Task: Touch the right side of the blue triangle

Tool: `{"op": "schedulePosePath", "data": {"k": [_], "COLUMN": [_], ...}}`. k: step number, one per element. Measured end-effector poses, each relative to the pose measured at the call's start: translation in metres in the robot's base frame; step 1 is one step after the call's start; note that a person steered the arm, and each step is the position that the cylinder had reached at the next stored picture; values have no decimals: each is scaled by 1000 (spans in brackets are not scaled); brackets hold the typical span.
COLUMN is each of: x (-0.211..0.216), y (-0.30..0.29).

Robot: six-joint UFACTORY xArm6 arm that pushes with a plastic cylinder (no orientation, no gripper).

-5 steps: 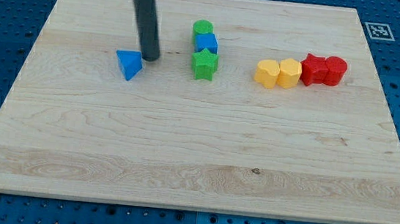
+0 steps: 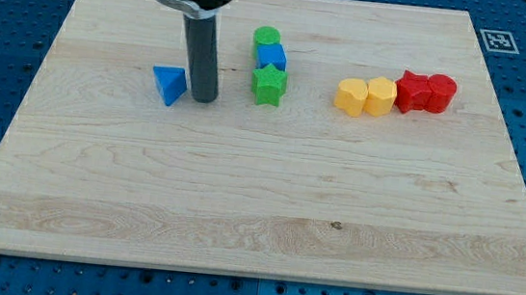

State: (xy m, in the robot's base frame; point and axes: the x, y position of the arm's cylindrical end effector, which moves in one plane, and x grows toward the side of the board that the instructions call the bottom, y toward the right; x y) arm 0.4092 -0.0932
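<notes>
The blue triangle point(image 2: 168, 85) lies on the wooden board point(image 2: 258, 196) at the upper left. My tip point(image 2: 204, 97) stands just to the triangle's right, with a thin gap or bare contact between them; I cannot tell which. The dark rod rises from the tip toward the view's top.
A green round block point(image 2: 267, 37), a blue cube point(image 2: 272, 56) and a green star point(image 2: 269, 85) form a column right of my tip. Two yellow blocks point(image 2: 366, 95) and two red blocks point(image 2: 426, 92) sit in a row further right.
My tip has moved down and slightly right, from beside the triangle's upper right to level with its right side. The triangle has barely shifted.
</notes>
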Motion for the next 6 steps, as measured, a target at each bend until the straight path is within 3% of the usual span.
{"op": "schedulePosePath", "data": {"k": [6], "x": [-25], "y": [-35]}}
